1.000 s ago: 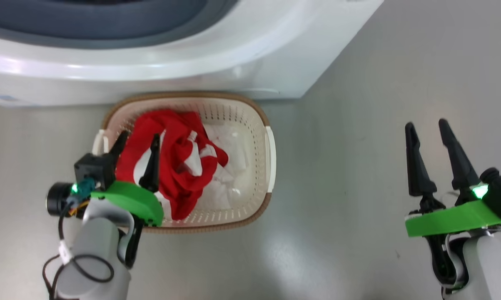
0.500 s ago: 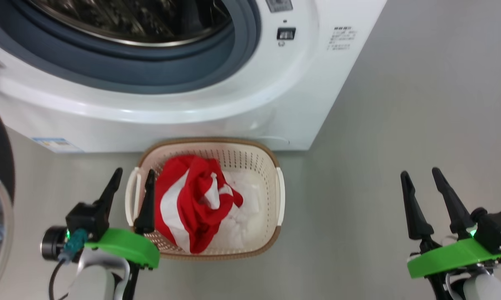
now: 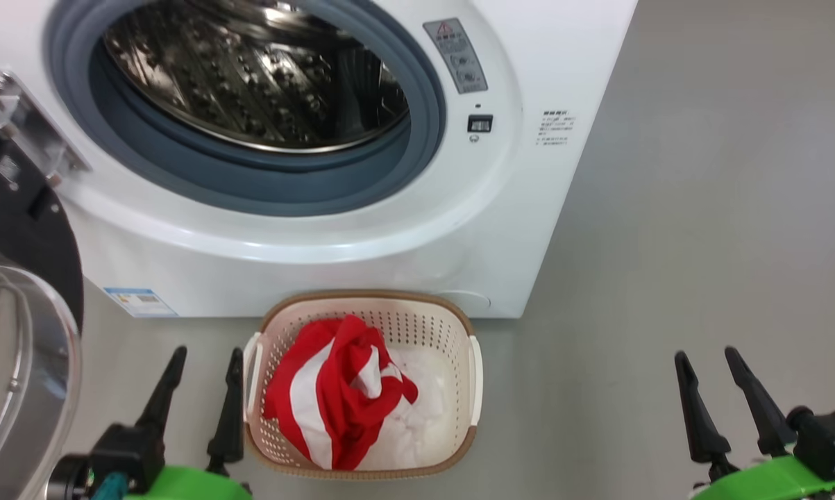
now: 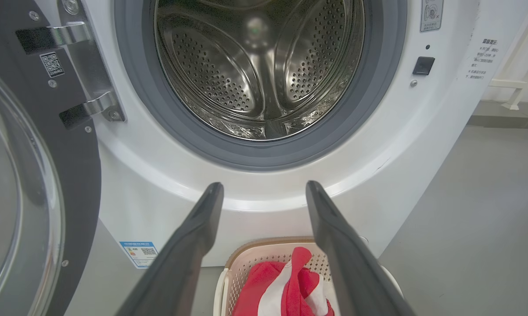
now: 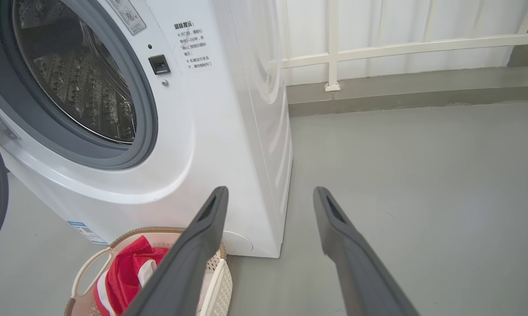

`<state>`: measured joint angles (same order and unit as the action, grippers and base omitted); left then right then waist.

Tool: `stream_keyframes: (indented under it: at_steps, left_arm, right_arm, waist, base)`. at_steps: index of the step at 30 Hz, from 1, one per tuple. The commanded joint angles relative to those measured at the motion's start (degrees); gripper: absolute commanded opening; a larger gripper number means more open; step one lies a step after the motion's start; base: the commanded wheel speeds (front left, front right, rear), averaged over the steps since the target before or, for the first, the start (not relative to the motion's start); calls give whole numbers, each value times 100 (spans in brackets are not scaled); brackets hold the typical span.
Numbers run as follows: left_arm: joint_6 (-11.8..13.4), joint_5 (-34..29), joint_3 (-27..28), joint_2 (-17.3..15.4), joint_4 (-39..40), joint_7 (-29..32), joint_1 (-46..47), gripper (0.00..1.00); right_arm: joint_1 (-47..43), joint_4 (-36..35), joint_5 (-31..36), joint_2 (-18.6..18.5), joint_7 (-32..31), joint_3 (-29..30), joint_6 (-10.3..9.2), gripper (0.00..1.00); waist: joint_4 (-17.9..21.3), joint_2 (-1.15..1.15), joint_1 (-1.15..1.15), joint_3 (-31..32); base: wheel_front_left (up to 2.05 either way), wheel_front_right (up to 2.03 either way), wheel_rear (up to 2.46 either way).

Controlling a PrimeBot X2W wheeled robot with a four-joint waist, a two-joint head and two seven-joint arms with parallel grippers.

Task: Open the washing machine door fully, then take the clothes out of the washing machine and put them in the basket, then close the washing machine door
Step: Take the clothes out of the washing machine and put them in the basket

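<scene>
The washing machine (image 3: pixel 361 243) stands with its door (image 3: pixel 28 229) swung out to the left on its hinge. Bare steel shows inside the drum (image 4: pixel 259 66). The basket (image 3: pixel 424 326) sits on the floor against the machine's front, holding the red and white clothes (image 3: pixel 334 403). My left gripper (image 3: pixel 207 353) is open and empty, just left of the basket and apart from it. In the left wrist view my left gripper (image 4: pixel 264 186) points at the machine's front below the opening. My right gripper (image 3: pixel 705 354) is open and empty over bare floor, far right of the basket.
Grey floor (image 3: pixel 667 278) stretches to the right of the machine. A white railing (image 5: pixel 378 46) on a raised curb runs behind it. The open door (image 4: pixel 26 175) fills the space left of my left gripper. A blue sticker (image 3: pixel 139 302) marks the machine's lower left front.
The head camera has tilted up, bringing the drum and door into view. My left gripper has drawn back from over the clothes to the basket's left side. Both grippers stay open.
</scene>
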<state>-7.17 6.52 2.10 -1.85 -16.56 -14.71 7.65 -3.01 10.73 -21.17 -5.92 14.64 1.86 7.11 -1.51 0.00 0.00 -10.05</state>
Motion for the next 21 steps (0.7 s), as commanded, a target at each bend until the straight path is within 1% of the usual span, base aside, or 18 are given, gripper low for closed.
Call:
stream_keyframes:
  at_steps: [1,12,21]
  left_arm:
    - [-31,-86,228,-104,288,-29,-173,100]
    - [-32,-79,371,-104,887,-29,-919,100]
    - [-32,44,448,-103,1043,-29,-1054,100]
  right_arm:
    - [-115,-132,-41,-88,36,-55,37,100]
    - [-573,-173,-52,-39,36,59,37,100]
    - [-604,-193,-37,-15,36,116,37,100]
  waist:
    - [-24,0,0,221]
    - [-36,0,0,484]
    - [-39,0,0,455]
  base:
    - [0,0,0]
    - [0,0,0]
    - [0,0,0]
